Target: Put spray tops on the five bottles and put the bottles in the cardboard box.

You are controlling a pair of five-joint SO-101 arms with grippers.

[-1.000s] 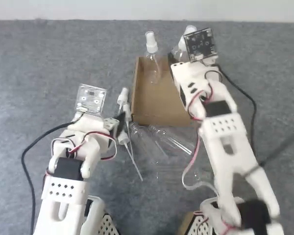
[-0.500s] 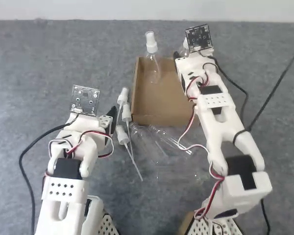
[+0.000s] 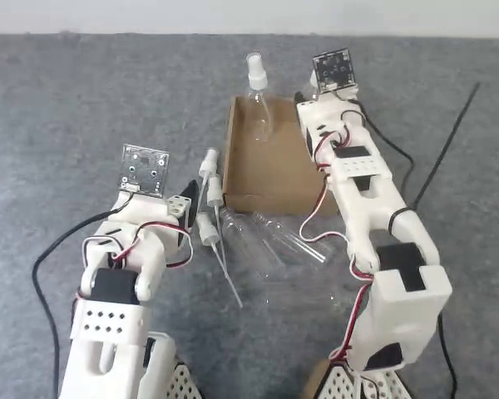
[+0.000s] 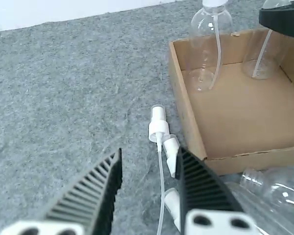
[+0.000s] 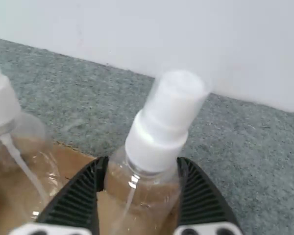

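Observation:
The cardboard box [image 3: 270, 176] lies at the middle back of the grey mat. A clear bottle with a white spray top [image 3: 258, 98] stands in its far left corner. A second topped bottle [image 5: 146, 182] stands at the far right corner, with my right gripper [image 5: 140, 166] shut on its shoulders. My left gripper [image 4: 148, 154] is open, low over the mat, just short of three loose spray tops [image 4: 159, 126] beside the box's left wall. Topless clear bottles [image 3: 251, 241] lie in front of the box.
The right arm [image 3: 358, 183] stretches along the box's right wall. Cables trail across the mat on both sides. A white wall bounds the mat behind the box.
The right arm has straightened out and come down from a raised, bent pose, with the bottle kept at the box's far corner. The left arm drew back slightly, then held still.

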